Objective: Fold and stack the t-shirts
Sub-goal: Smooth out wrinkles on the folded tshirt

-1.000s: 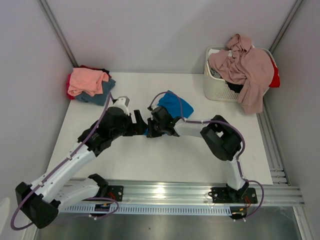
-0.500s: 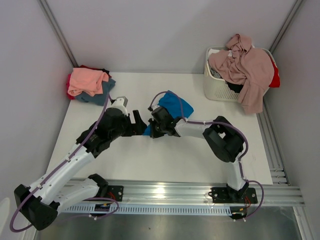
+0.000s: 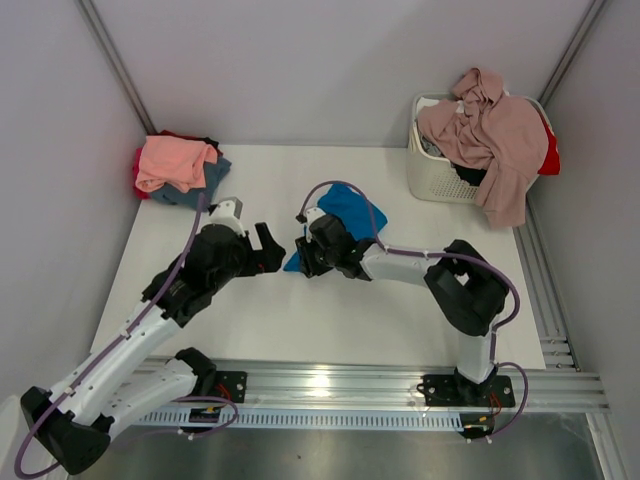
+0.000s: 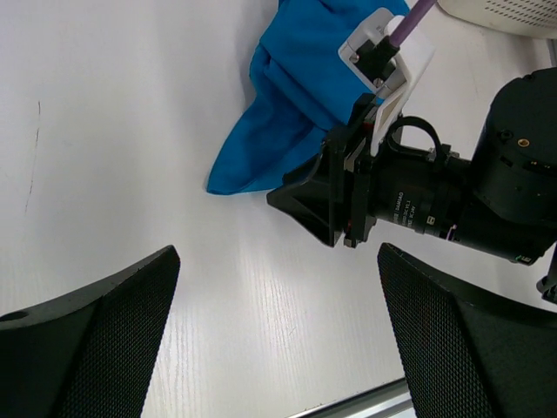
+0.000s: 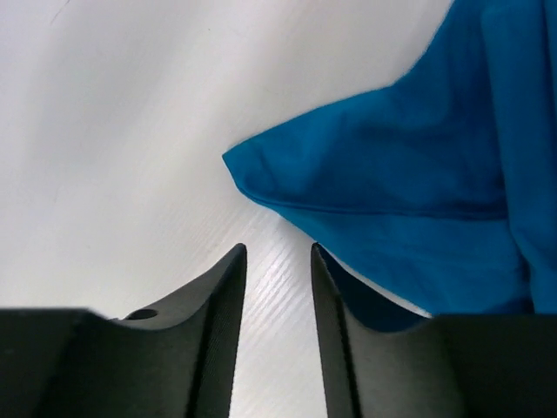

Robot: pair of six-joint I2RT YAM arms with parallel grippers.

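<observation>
The bright blue cloth t-shirt [image 3: 350, 212] lies near the middle of the white table [image 3: 400, 310]. Its near-left corner is just ahead of the right gripper [image 3: 298, 262], and the left gripper [image 3: 272, 250] sits further left, apart from the cloth. In the far left corner is a pile — the salmon pink t-shirt [image 3: 175, 160] on top of the slate blue-grey t-shirt [image 3: 203, 192]. At the far right stands the white slatted plastic basket [image 3: 430, 170], with the dusty mauve-pink t-shirt [image 3: 495, 135] draped over its rim.

White table [image 3: 300, 325] — bright blue t-shirt [image 3: 350, 210], white basket [image 3: 432, 172].
</observation>
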